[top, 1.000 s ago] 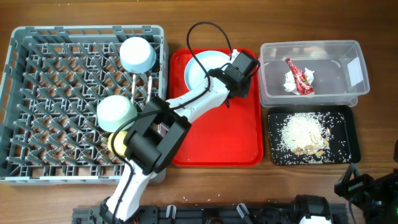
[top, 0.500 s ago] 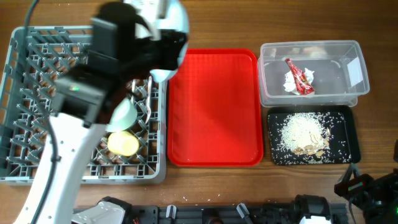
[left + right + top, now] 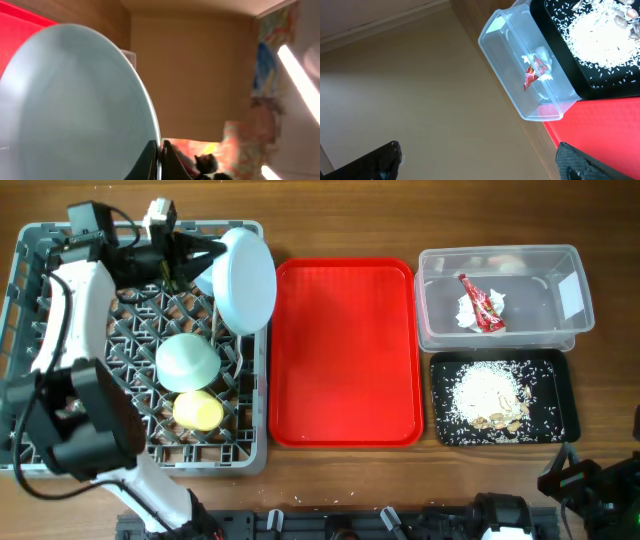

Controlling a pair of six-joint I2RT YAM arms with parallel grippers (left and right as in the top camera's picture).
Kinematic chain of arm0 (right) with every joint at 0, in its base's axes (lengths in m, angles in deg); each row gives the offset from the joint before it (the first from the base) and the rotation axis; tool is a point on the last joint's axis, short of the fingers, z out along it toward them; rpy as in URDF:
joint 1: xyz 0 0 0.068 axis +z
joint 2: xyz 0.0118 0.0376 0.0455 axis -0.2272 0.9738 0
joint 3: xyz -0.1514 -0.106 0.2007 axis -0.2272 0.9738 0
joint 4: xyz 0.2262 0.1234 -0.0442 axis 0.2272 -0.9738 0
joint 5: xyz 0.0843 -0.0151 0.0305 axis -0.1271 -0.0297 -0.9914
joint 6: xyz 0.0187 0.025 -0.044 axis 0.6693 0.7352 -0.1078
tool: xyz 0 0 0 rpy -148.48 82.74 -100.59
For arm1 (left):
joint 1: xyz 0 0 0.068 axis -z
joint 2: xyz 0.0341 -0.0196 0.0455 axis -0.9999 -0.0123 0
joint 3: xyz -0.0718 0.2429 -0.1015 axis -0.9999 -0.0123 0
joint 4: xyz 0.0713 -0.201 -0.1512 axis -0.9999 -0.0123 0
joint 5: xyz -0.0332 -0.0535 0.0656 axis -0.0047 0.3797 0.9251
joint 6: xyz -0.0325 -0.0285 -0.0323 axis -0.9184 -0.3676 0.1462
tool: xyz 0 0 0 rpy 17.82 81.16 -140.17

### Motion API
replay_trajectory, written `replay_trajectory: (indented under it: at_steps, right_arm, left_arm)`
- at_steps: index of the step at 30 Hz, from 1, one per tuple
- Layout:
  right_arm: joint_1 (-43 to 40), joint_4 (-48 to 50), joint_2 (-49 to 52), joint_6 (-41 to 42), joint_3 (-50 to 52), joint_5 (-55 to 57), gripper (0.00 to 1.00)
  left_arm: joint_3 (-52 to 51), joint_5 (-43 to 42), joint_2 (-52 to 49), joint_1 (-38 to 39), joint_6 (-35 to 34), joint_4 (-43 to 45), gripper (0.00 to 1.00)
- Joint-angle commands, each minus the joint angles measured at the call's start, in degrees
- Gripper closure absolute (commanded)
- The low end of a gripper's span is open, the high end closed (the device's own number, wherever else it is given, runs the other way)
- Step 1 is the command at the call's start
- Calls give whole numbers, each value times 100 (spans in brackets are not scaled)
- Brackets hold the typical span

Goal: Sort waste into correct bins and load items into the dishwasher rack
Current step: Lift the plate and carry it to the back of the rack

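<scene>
My left gripper [image 3: 200,264] is shut on the rim of the light blue plate [image 3: 246,280], which it holds on edge over the back right corner of the grey dishwasher rack [image 3: 40,340]. In the left wrist view the plate [image 3: 75,100] fills the left side and the fingertips [image 3: 150,157] pinch its edge. A light blue bowl [image 3: 187,360] and a yellow-green cup [image 3: 198,411] sit in the rack. The red wrapper [image 3: 480,302] and white napkin [image 3: 466,311] lie in the clear tub [image 3: 545,260]. Rice scraps [image 3: 485,392] cover the black tray [image 3: 556,370]. My right gripper [image 3: 482,165] is open and holds nothing.
The flat red tray [image 3: 345,350] lies between the rack and the two bins, with nothing on it. The right arm [image 3: 590,480] is held high over the table's front right corner. The left arm runs along the rack's left side and back.
The left arm lifted the plate off the red tray and swung it left to the rack's back right corner. The right arm has not moved.
</scene>
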Motion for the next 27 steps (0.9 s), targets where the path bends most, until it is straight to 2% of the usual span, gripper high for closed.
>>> replay_trajectory:
  at_steps: [1,8,11,18,21,27]
  right_arm:
    - [-17,-9,-20,42,15,55,0]
    - [-17,-9,-20,42,15,55,0]
    - [-17,-9,-20,39,15,55,0]
    - [-17,-9,-20,42,15,55,0]
    - [-17,-9,-20,39,15,55,0]
    - [-17,-9,-20,39,15,55,0]
  left_arm:
    - [-20,-527,-208,-186,131,24,96]
    - [-2,-527,63,-407,-988,498,96]
    - [-2,-527,129,-409,-1716,1250,96]
    - [-2,-527,140,-341,-4026,3624,96]
    - [-4,-481,140,-197,-4041,3674,96]
    - [-4,138,138,-35,-3978,3674,96]
